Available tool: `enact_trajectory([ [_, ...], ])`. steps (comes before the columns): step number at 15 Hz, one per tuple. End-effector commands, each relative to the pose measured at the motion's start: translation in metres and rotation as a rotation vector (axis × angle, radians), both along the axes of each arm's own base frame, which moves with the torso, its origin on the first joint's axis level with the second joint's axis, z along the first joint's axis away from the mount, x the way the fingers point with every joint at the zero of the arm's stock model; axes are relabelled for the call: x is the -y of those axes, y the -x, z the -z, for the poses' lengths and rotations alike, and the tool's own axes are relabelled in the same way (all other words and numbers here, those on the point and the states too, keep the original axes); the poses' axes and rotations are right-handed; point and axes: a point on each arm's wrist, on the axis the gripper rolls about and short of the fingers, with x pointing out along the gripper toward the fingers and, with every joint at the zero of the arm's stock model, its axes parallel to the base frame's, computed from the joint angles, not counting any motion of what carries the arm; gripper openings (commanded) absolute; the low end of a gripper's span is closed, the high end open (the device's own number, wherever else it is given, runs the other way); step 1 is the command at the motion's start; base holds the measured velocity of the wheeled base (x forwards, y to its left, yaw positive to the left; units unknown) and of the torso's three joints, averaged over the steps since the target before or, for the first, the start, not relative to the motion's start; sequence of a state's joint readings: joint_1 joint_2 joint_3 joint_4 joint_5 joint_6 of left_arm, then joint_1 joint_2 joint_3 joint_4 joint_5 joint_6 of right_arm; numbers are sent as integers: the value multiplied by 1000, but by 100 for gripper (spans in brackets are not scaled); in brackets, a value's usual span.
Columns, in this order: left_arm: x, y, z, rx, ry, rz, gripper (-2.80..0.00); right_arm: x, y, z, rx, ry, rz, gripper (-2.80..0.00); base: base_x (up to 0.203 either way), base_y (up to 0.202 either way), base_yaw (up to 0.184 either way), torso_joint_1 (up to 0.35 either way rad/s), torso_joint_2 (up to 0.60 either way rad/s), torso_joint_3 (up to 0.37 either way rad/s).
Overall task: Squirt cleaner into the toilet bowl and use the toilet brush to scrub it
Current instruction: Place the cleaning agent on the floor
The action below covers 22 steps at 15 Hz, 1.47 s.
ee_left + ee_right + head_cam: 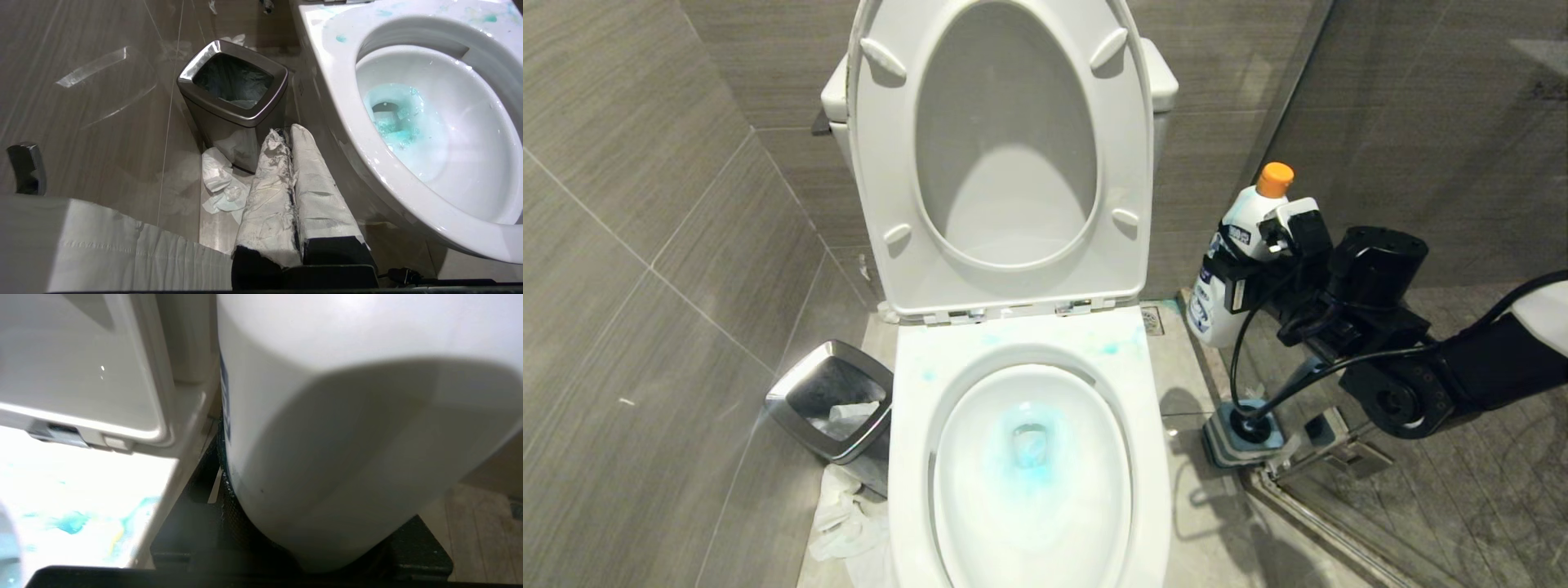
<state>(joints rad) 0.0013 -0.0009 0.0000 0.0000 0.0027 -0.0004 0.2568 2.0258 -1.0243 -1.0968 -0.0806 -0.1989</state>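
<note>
Head view: right pincer (1262, 257) is clamping the cleaner (1235, 261) at right of frame, beside the toilet bowl (915, 457); left pincer (286, 139) is sitting closed.

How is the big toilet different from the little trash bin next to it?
The toilet is glossy white with an oval bowl; the trash bin is shiny steel with a square rim. The toilet is far bigger than the bin. Blue cleaner pools in the toilet, while the bin holds a dark liner with some paper inside. The toilet has a lid, raised upright; the bin shows none. Both stand on the floor, open at the top.
</note>
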Motion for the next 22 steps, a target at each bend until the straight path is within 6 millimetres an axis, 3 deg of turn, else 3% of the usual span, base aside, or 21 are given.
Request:
enact_trajectory([
  [1,0,0,0,-1,0,-1,-280,3,-4,6,-11,4,12,-280,0,0,0,5,5,-185],
  [11,0,0,0,-1,0,1,-280,8,-8,4,0,2,26,-280,0,0,0,4,2,-197],
  [19,0,0,0,-1,0,-2,-280,-1,-17,1,36,8,10,-280,0,0,0,3,2,-198],
  [22,0,0,0,-1,0,-1,-280,-5,-28,2,126,14,19,-280,0,0,0,3,1,-197],
])
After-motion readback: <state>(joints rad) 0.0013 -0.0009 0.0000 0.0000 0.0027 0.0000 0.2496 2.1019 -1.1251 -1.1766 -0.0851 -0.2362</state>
